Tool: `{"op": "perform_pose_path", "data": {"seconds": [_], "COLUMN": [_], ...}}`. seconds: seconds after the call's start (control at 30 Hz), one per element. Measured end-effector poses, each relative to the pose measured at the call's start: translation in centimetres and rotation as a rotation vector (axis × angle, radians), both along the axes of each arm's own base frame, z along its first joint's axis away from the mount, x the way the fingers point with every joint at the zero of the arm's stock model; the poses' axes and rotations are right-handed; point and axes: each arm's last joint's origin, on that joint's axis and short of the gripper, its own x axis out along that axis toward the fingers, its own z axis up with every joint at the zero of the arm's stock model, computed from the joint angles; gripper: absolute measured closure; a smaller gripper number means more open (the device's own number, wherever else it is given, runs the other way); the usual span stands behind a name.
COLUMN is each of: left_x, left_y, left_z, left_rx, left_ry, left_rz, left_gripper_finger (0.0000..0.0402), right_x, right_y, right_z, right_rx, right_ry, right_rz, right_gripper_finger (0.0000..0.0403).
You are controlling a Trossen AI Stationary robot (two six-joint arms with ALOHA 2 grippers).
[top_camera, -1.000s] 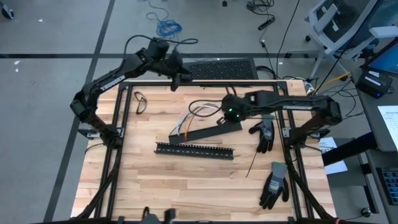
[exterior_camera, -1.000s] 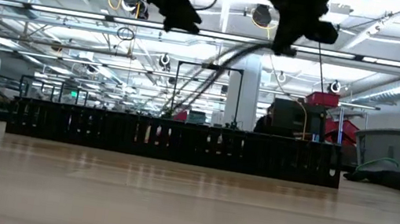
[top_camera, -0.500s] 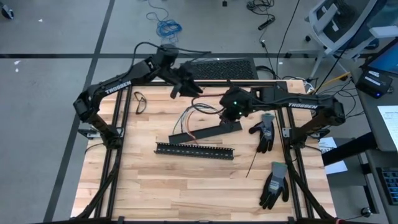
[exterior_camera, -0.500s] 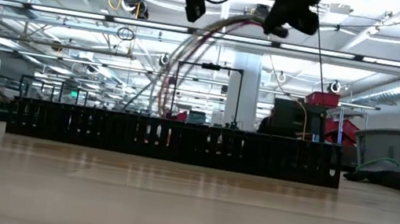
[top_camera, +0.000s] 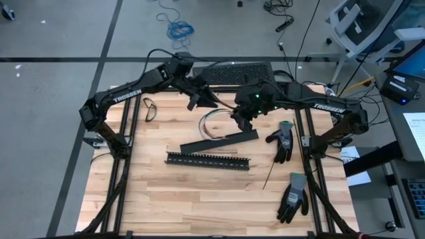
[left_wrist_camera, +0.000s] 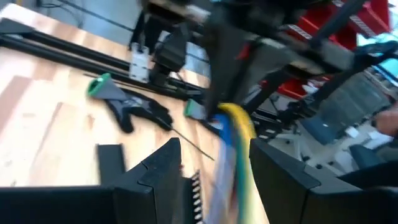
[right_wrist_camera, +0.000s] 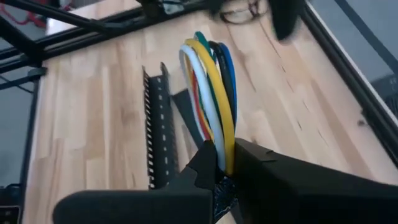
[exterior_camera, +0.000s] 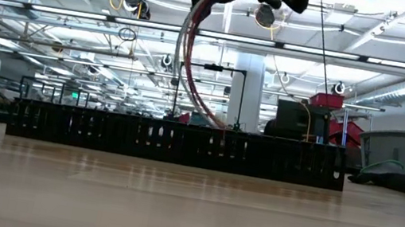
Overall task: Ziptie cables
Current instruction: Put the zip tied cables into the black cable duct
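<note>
1. High view: the right pincer (top_camera: 240,119) is raised over the far half of the pale wooden counter (top_camera: 199,192), its fingers clamped on the bundle of thin multicoloured cables (top_camera: 214,121). The bundle curves in a loop from this pincer toward the left pincer (top_camera: 204,99), and its other end hangs loose. This view does not show whether the left pincer touches the bundle.
2. High view: a flat black strip (top_camera: 219,141) and a long black slotted rail (top_camera: 207,160) lie on the counter below the loop.
3. Low view: the cables (exterior_camera: 197,40) hang in an arc from the right pincer at the top edge.
4. Left wrist view: the left fingers (left_wrist_camera: 155,186) stand apart, with blurred yellow and blue cables (left_wrist_camera: 236,149) between them.
5. Right wrist view: the right fingers (right_wrist_camera: 273,174) are closed together on the cables (right_wrist_camera: 214,99).
</note>
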Motion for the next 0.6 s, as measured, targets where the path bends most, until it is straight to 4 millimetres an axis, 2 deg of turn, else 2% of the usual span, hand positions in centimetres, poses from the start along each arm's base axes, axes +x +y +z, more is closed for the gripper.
{"op": "perform_pose_path", "data": {"seconds": [0.33, 0.6], "left_x": [0.5, 1.1], "left_y": [-1.2, -2.2], "left_z": [0.1, 0.0], "left_rx": [-0.100, -0.043], "left_ry": [0.026, 0.028], "left_rz": [-0.048, -0.034], "left_gripper_finger": [0.0216, 0.0216], "right_x": [-0.4, -0.1], "right_y": [-1.7, -2.1], "right_z": [0.1, 0.5], "right_rx": [-0.018, -0.024], "right_ry": [0.001, -0.054], "right_rz": [-0.043, -0.055], "right_gripper_finger": [0.0394, 0.0394]}}
